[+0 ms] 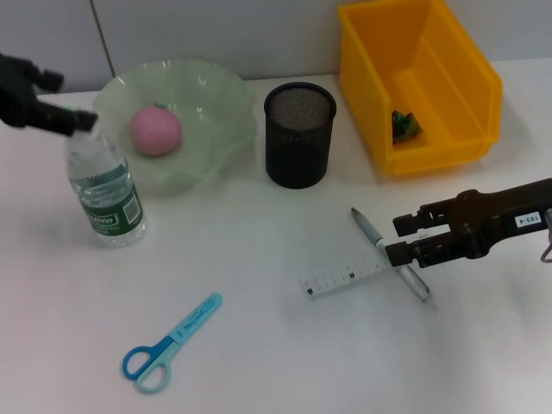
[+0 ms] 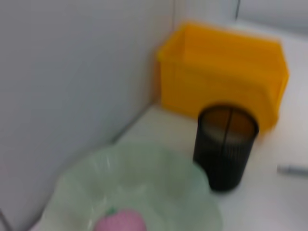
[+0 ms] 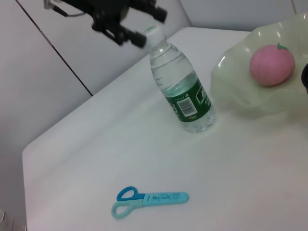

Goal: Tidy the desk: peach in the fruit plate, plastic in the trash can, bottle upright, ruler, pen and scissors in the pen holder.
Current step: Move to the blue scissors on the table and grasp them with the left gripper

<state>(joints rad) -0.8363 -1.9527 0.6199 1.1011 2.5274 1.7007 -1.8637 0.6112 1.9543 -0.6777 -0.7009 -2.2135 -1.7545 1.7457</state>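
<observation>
The bottle [image 1: 105,185] stands upright on the table's left, next to the pale green fruit plate [image 1: 220,103] holding the pink peach [image 1: 155,131]. My left gripper [image 1: 82,118] is open at the bottle's cap; in the right wrist view its fingers [image 3: 137,38] flank the cap with a gap. My right gripper [image 1: 395,241] is open well above the table, its lower jaw in the head view overlapping the grey pen [image 1: 390,253], which lies across the clear ruler [image 1: 345,278]. Blue scissors [image 1: 171,343] lie at the front left. The black mesh pen holder [image 1: 298,134] stands mid-back. Green plastic [image 1: 405,125] lies in the yellow trash can [image 1: 448,52].
The wall runs close behind the plate, the pen holder and the trash can. The trash can stands just behind my right arm. The table's left edge drops off beyond the bottle in the right wrist view.
</observation>
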